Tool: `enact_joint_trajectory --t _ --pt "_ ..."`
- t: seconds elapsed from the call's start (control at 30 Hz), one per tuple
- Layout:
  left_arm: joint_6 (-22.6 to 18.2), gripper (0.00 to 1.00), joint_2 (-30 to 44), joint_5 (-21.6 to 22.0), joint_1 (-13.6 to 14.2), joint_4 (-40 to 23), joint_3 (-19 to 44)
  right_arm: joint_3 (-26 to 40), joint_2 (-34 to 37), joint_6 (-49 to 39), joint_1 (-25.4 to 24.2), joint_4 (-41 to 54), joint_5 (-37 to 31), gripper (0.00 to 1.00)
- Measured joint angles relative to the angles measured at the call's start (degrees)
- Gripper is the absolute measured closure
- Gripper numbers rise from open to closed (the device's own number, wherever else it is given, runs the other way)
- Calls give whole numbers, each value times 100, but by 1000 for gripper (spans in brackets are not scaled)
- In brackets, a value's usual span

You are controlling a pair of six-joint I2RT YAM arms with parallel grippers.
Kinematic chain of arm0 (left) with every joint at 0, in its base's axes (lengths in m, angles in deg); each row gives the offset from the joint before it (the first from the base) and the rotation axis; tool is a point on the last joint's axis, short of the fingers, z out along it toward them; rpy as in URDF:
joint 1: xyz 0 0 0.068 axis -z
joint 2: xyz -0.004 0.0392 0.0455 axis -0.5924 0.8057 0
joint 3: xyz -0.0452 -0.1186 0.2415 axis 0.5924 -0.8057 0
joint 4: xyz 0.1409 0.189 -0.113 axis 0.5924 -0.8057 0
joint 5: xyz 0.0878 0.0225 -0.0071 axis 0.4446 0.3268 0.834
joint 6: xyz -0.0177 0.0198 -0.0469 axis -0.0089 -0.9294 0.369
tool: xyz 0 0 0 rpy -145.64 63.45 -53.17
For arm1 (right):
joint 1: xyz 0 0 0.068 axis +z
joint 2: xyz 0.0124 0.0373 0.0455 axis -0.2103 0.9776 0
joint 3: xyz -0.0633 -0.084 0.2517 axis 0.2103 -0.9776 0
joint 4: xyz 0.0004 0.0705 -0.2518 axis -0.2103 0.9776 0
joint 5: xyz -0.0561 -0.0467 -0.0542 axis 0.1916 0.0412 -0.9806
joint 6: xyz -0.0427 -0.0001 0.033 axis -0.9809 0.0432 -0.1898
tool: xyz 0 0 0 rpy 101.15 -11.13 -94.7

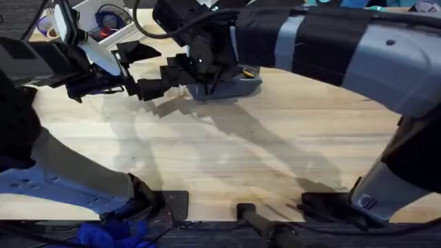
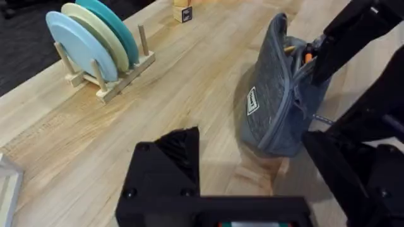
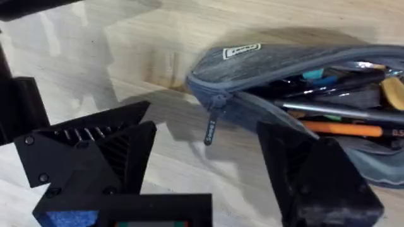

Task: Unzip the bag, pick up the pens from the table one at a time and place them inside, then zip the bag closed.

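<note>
Hovering over the far-centre of the table (image 1: pixel 227 151), both arms crowd the bag (image 1: pixel 231 84). Bag's unzipped, mouth gaping: in the right wrist view an orange pen (image 3: pixel 344 129) and a silvery-grey pen (image 3: pixel 328 112) lie inside w/ other stuff, zip pull (image 3: pixel 210 131) dangling at the closed end near the label. So pens look loaded; judging by that, only the zip-up is left.

Right gripper (image 3: pixel 214 164) is spread wide, nothing between its fingers, parked right at the pull end of the bag. Prob lining up for the tab, since that's the bit that has to travel the length of the zip.

Left gripper (image 2: pixel 252 183): also wide apart, empty, just beside the bag's rounded end, pouch standing on its side in the left wrist view. Likely there to pin the fabric so the bag doesn't slide when the zip gets tugged.

Dish rack w/ plates (image 2: pixel 101 44) sits well apart on the table, out of play.

Risk, imo: small floppy pull, easy to miss.
</note>
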Motion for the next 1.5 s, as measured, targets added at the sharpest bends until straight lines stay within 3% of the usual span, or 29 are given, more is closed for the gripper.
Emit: enact_joint_trajectory --t 0.27,0.6,1.0,1.27,1.5 --pt "-46 8 0 -9 -21 30 0 19 83 2 -4 -13 -20 41" --pt "-9 8 0 -883 -525 -70 0 42 173 48 -98 -50 -127 41" --pt "17 7 0 -923 -562 -70 0 42 177 222 -101 -74 -155 42" --pt "17 7 0 -922 -562 -71 0 42 177 275 -101 -55 -176 142" --pt "16 7 0 -922 -562 -70 0 42 193 279 -101 -57 -192 154"
